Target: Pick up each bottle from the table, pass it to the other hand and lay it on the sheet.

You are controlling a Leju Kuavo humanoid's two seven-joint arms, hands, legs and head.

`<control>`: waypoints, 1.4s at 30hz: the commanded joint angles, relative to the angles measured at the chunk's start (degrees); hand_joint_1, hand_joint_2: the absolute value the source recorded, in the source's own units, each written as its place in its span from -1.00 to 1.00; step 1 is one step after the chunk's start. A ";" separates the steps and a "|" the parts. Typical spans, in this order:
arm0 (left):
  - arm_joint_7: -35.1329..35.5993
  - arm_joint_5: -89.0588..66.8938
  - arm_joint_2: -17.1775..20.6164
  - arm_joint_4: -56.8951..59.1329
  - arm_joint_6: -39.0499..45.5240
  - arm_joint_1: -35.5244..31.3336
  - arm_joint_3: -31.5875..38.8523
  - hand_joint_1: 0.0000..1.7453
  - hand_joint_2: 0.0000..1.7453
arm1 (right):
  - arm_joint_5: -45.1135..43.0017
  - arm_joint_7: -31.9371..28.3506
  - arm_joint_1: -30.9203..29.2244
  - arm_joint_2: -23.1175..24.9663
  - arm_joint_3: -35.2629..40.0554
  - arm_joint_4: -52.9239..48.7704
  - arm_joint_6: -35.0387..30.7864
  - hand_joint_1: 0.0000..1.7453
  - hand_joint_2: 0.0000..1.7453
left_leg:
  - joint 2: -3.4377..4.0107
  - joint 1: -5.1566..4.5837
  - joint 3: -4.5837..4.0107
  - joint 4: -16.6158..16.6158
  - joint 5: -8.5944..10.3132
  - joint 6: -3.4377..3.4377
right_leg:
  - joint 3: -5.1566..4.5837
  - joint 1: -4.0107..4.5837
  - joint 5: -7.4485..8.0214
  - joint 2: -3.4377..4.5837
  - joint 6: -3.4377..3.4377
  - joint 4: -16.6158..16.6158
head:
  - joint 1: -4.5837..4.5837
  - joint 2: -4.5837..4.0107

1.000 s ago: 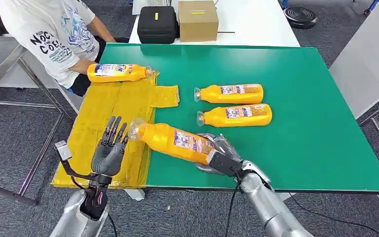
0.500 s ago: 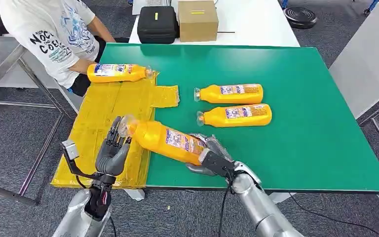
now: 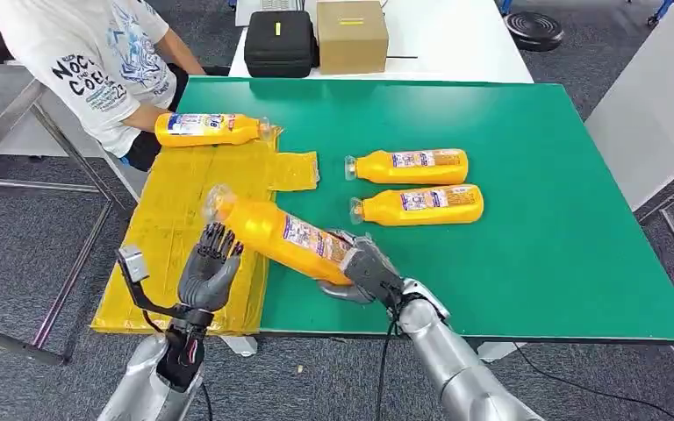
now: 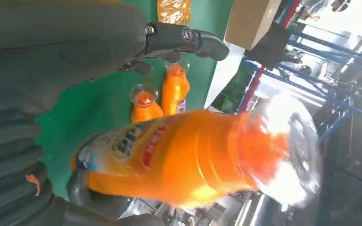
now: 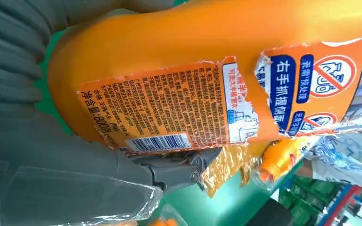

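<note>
Handover wants care: right hand [image 3: 357, 267] fingers clamp the bottle [image 3: 276, 235] base, slanted above the sheet [image 3: 171, 228] edge, so left hand [image 3: 206, 272], fingers apart, should wrap its neck before release.

The held bottle [image 5: 207, 70] ran past the right wrist picture's top and right edges, its base only partly hidden behind the right hand [image 3: 355, 267]. In the left wrist picture its clear cap [image 4: 287, 146] was blurred. The person [image 3: 88, 61] was cut off at the head picture's upper left.
</note>
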 commanded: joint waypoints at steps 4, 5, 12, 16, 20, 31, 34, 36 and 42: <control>1.71 1.09 1.02 2.44 -0.36 -2.45 -0.47 -1.00 1.00 | 2.31 2.13 -2.91 -1.35 1.76 9.09 -0.83 1.00 1.00 | 0.00 0.10 0.27 0.02 -0.12 -0.11 | 0.31 0.11 -0.11 -0.05 -0.10 -0.03 | 0.02 0.00; 1.68 1.07 1.05 2.62 -0.50 -2.37 -0.50 -1.00 1.00 | 2.48 2.18 -2.62 -1.43 1.80 9.07 -0.85 1.00 1.00 | -0.01 0.04 0.15 -0.01 -0.05 -0.07 | 0.17 0.05 -0.05 -0.04 -0.06 -0.03 | 0.00 0.00; 0.87 -0.40 0.61 5.77 -0.71 -3.81 -0.44 -1.00 1.00 | 5.87 2.61 -1.92 -1.10 3.47 8.82 -0.32 1.00 1.00 | -0.03 0.05 0.18 -0.03 -0.05 -0.08 | 0.19 0.05 -0.06 -0.06 -0.08 -0.05 | 0.00 0.00; 0.95 -0.51 0.44 5.89 -0.83 -3.90 -0.61 -1.00 1.00 | 6.39 2.80 -1.82 -1.03 3.70 7.88 0.16 1.00 1.00 | -0.01 0.09 0.30 0.02 -0.14 -0.13 | 0.32 0.11 -0.13 -0.05 -0.12 -0.03 | 0.00 0.00; 1.19 -0.89 0.07 5.72 -0.67 -4.33 -1.05 -1.00 1.00 | 6.85 2.84 -2.26 -0.55 4.21 6.72 0.44 1.00 1.00 | -0.02 0.05 0.18 -0.01 -0.07 -0.09 | 0.18 0.06 -0.08 -0.06 -0.08 -0.02 | 0.00 0.00; 1.63 -1.77 -0.08 7.26 0.98 -5.36 -1.58 -1.00 1.00 | 7.99 3.75 -2.38 0.71 6.53 5.16 1.96 1.00 1.00 | -0.01 0.07 0.14 0.02 -0.07 -0.09 | 0.15 0.07 -0.08 -0.06 -0.08 -0.01 | 0.02 0.00; 1.63 -1.77 -0.08 7.26 0.98 -5.36 -1.58 -1.00 1.00 | 7.99 3.75 -2.38 0.71 6.53 5.16 1.96 1.00 1.00 | 0.02 0.04 0.13 0.00 -0.06 -0.08 | 0.13 0.05 -0.06 -0.02 -0.07 -0.01 | 0.00 0.00; 1.64 -1.86 -0.04 6.77 1.25 -5.07 -1.54 -1.00 1.00 | 8.00 3.85 -2.52 0.65 6.65 5.46 1.75 1.00 1.00 | 0.01 0.07 0.19 0.03 -0.09 -0.10 | 0.20 0.07 -0.09 -0.04 -0.09 -0.01 | 0.00 0.00; 1.66 -2.06 0.10 7.99 1.61 -5.28 -1.91 -1.00 1.00 | 8.15 4.21 -2.79 0.92 7.54 6.32 1.87 1.00 1.00 | 0.03 0.05 0.18 0.00 -0.07 -0.09 | 0.17 0.05 -0.08 -0.01 -0.09 -0.02 | 0.00 0.00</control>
